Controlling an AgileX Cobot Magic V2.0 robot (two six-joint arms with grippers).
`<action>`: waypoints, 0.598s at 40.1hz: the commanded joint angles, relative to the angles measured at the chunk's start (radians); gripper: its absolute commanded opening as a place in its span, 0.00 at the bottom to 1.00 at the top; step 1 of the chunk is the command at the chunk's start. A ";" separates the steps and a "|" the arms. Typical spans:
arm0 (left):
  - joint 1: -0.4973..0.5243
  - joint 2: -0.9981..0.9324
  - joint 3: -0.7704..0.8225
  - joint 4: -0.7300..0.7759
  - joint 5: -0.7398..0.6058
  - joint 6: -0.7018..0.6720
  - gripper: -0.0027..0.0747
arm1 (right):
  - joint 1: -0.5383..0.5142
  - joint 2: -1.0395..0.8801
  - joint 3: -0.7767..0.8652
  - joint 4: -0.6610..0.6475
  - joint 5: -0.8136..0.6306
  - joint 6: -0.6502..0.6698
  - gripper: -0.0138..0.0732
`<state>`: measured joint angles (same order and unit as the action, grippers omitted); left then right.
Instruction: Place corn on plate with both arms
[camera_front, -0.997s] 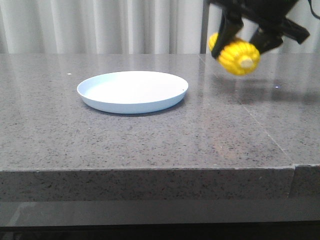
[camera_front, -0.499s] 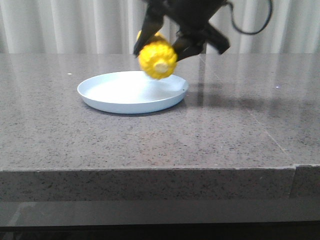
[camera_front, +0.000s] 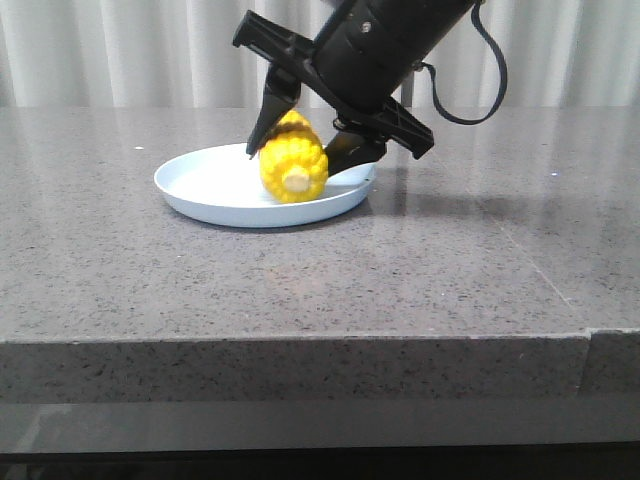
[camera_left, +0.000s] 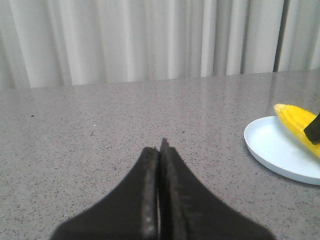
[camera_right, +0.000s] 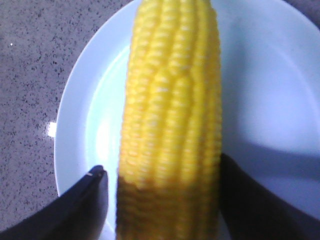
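1. Currently itemised: my right gripper (camera_front: 300, 150), black with angular pointed fingers, hangs over the plate with one finger on each side of the corn. In the right wrist view a thin gap shows between one fingertip (camera_right: 95, 192) and the kernels, and the other finger lies against the cob's side, so I cannot tell whether the grip is firm or slackened.
2. Bright yellow corn cob with rows of kernels (camera_front: 292, 158): lies inside the plate toward its right half, pale stub end facing the front camera. Its underside sits at the plate's floor as far as the front view shows.
3. Round, shallow, pale blue-white plate with a low raised rim (camera_front: 200, 195): flat on the table, left of centre in the front view. The right wrist view shows the cob running lengthwise across it.
4. Grey speckled stone table (camera_front: 300, 290): bears the plate.
5. My left gripper (camera_left: 159, 150), same black make: fingers pressed together with nothing between them, high over bare table, well apart from the plate, which appears at the edge of its wrist view.
6. Pale pleated curtain (camera_front: 120, 50): backdrop behind the table.
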<state>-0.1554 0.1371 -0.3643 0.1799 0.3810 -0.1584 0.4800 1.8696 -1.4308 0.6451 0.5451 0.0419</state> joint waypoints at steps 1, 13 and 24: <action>0.001 0.012 -0.028 0.001 -0.083 -0.002 0.01 | -0.002 -0.063 -0.033 0.033 -0.032 -0.008 0.84; 0.001 0.012 -0.028 0.001 -0.083 -0.002 0.01 | -0.073 -0.157 -0.033 0.028 0.002 -0.008 0.85; 0.001 0.012 -0.028 0.001 -0.083 -0.002 0.01 | -0.192 -0.308 -0.033 -0.080 0.159 -0.049 0.67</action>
<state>-0.1554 0.1371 -0.3643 0.1816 0.3810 -0.1584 0.3208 1.6494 -1.4308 0.5948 0.6906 0.0166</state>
